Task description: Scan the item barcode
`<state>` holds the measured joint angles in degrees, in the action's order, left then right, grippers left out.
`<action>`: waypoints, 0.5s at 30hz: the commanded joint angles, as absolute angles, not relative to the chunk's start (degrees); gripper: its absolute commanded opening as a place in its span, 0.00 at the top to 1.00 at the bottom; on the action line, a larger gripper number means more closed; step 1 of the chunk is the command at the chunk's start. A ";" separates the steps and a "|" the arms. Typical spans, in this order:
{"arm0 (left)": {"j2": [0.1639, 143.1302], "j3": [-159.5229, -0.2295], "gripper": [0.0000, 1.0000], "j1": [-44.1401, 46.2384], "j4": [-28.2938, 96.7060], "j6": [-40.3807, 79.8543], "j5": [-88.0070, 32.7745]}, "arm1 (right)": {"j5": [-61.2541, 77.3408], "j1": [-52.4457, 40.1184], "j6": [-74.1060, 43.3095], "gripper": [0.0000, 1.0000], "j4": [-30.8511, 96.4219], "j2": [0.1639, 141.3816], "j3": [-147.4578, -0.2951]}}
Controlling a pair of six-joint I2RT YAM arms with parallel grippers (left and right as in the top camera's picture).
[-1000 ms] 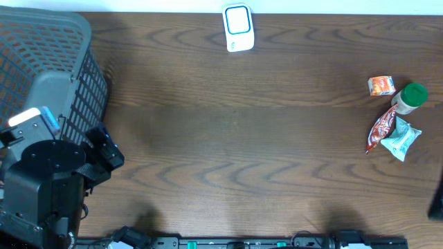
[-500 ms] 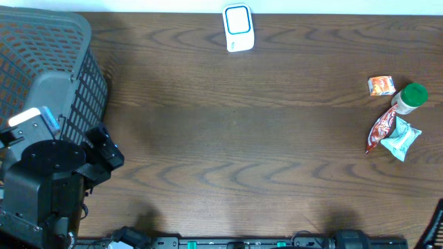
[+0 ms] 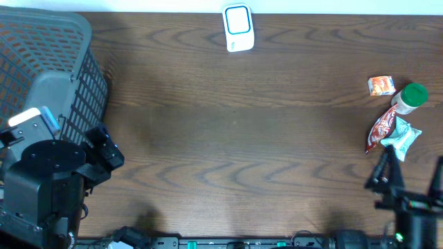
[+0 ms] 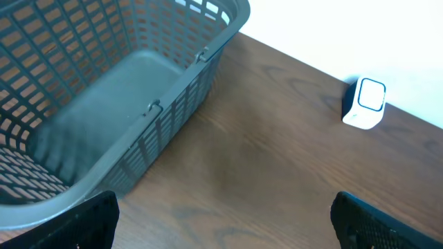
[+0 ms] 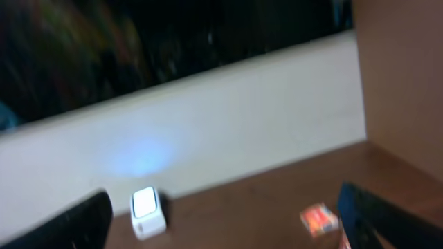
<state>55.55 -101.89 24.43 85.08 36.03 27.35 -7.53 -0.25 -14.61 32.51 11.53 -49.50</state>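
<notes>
The right gripper [image 3: 410, 178] hangs at the near right corner of the surface [image 3: 242, 138], its jaws wide apart with only bare wood between them. Just beyond its fingertips lie the items: a teal packet [image 3: 402, 139] touching a red packet [image 3: 381, 128], a green-capped bottle [image 3: 410, 97] standing upright against them, and a small orange box [image 3: 381, 86] just beside the bottle. The right wrist view is blurred, but the orange box and the white scanner [image 3: 239, 28] can be made out in it.

The left gripper [image 4: 225, 218] is also spread wide and grips nothing. It sits at the near left corner beside a grey mesh basket [image 3: 84, 43]. The scanner stands at the far edge of the surface, near the middle, well apart from the items and the basket.
</notes>
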 commanded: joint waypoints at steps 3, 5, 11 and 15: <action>55.72 -102.21 0.02 24.16 85.25 36.29 27.90 | -3.92 1.63 -14.33 0.01 23.14 5.43 -36.82; 55.72 -102.21 0.02 24.16 85.25 36.29 27.90 | -3.92 1.98 -14.59 0.01 19.25 2.70 -32.29; 55.72 -102.21 0.02 24.16 85.25 36.29 27.90 | -3.95 2.92 -14.55 0.01 10.72 0.34 -23.16; 55.72 -102.21 0.02 24.16 85.25 36.29 27.90 | -4.51 2.92 -14.46 0.01 9.93 0.34 -19.25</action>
<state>55.55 -101.89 24.43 85.10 36.05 27.35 -4.47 2.46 -14.61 10.20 0.84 -22.13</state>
